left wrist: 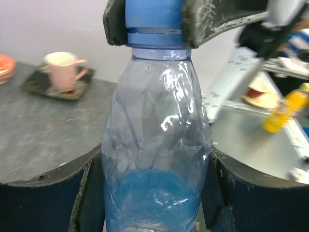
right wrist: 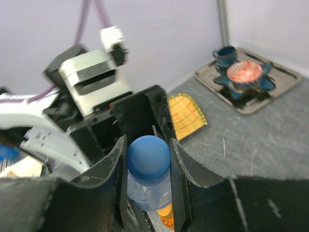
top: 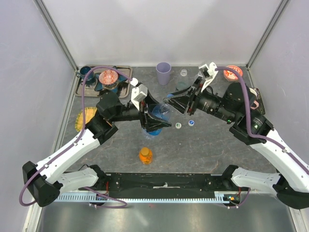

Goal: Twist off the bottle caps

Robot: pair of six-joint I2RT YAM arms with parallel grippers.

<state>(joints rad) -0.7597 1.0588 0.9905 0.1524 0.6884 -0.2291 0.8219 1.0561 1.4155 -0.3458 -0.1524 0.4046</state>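
Crumpled clear bottle (left wrist: 157,140) is clasped by left gripper (left wrist: 157,193); its blue cap (right wrist: 148,153) is pinched tight by right gripper (right wrist: 147,166).

1. The cap (right wrist: 148,155) in my right gripper (right wrist: 147,169) is plain blue.
2. The bottle (left wrist: 157,96) in my left gripper (left wrist: 157,162) is clear, tinted blue low down.
3. The small bottle (top: 146,155) is orange.
4. The cup (top: 163,72) is purple, the mug (left wrist: 63,71) pink.
5. The desk (top: 203,150) is mottled grey.

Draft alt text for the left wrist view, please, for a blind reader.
A clear bottle fills the frame, its body held by the left gripper and its blue cap clamped by the right gripper above. Behind: a pink mug at left, an orange bottle at right.
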